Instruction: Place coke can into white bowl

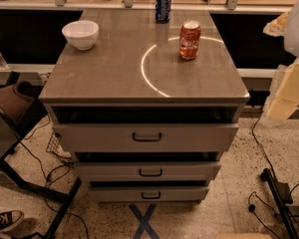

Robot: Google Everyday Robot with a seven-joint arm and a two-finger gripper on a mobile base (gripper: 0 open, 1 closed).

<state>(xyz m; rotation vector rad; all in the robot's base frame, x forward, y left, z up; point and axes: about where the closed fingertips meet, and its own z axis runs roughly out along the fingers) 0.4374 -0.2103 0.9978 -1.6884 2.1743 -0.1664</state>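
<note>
One empty white bowl point(80, 34) sits far left on the drawer cabinet point(114, 78). One coke can point(190, 40) stands upright at the right, well apart from the bowl; one blue can point(163, 5) stands farther back. The gripper point(288, 93) hangs beyond the right edge; whether it is open, I cannot tell.

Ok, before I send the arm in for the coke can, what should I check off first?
1. Is the coke can upright and unobstructed? It stands on the right of the cabinet top: ok.
2. Is the white bowl upright and ready? It is at the back left, with nothing seen inside: ok.
3. Is the path from can to bowl free? The blue can stands at the back edge, apart from both: ok.
4. Is the gripper lined up on the can? It is at the right picture edge, beyond the cabinet's side: not ok.
5. Is the gripper holding nothing? Cannot tell.
</note>
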